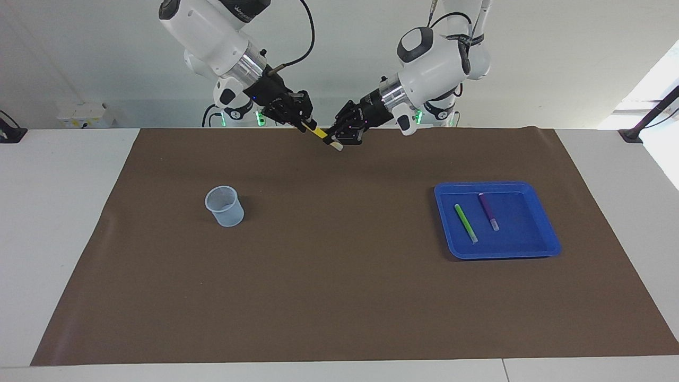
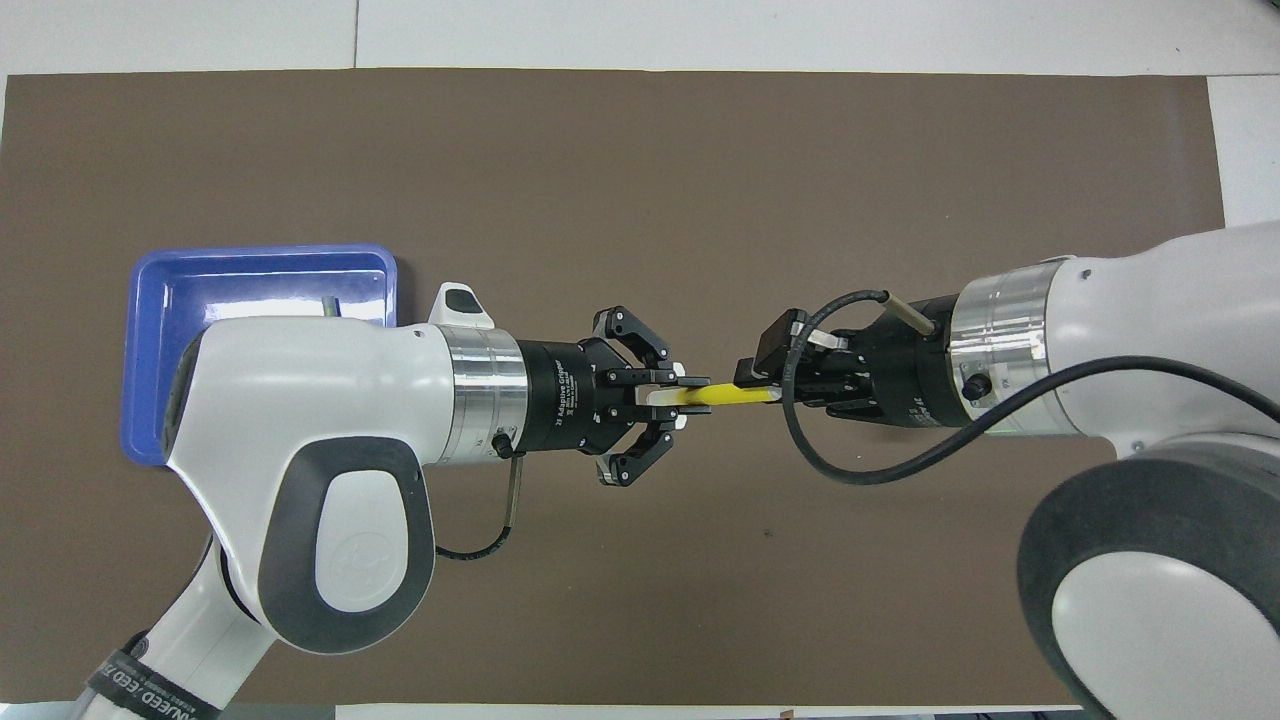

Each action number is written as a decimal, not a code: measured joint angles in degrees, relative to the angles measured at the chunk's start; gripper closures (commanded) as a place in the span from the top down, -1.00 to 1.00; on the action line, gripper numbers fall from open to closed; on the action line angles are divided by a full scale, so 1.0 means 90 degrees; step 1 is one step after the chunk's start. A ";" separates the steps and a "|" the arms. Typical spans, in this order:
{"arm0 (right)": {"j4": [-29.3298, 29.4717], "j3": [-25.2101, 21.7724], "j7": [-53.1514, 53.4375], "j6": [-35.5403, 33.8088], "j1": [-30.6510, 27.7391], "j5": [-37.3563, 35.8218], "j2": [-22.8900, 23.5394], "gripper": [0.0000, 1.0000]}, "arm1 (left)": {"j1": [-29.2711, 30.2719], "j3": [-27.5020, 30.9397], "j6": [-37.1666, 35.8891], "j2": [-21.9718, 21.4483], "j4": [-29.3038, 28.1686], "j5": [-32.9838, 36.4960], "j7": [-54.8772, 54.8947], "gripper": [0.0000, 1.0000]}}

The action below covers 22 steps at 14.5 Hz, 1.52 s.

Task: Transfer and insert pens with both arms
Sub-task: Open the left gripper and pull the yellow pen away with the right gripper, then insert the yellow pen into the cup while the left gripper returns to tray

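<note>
1. Across most of the white worktop (image 1: 63, 223) lies a brown mat (image 1: 339, 297), and everything else rests on or hangs over it.
2. Both arms reach in over the mat's edge nearest the robots and meet in the air over the middle of the mat.
3. Toward the left arm's end of the mat sits a blue tray (image 1: 536, 249), well apart from the other things.
4. Toward the right arm's end stands a clear plastic cup (image 1: 225, 206), upright and open at the top.
5. The left end effector (image 1: 339, 139) (image 2: 690, 395) is closed tight on the yellow pen (image 1: 319, 132) (image 2: 735, 396), gripping it near its pale tip.
6. The right end effector (image 1: 305, 125) (image 2: 762, 392) is at the pen's other end, its fingers narrowed around the barrel; a firm hold there cannot be confirmed.
7. That pen spans the gap between the two end effectors, tilted, with its pale tip lower.
8. Inside the tray lie the green pen (image 1: 466, 223) and the purple pen (image 1: 488, 210), side by side and apart, the purple one nearer the robots.
</note>
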 measured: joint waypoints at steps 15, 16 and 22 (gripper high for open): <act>-0.0009 -0.0059 -0.1087 -0.0001 -0.0279 -0.0998 -0.0018 -1.00 | 0.0116 0.0095 0.0070 -0.0020 -0.0007 -0.0031 0.0087 1.00; -0.0011 -0.0068 -0.1476 -0.0027 -0.0405 -0.1247 -0.0017 -1.00 | 0.0210 0.0120 0.0063 -0.0020 -0.0009 -0.0016 0.0146 1.00; 0.0367 -0.0116 -0.4096 -0.0439 -0.1150 -0.3188 0.0460 -1.00 | 0.0697 0.0143 -0.0578 -0.0027 -0.0034 0.0607 0.1431 1.00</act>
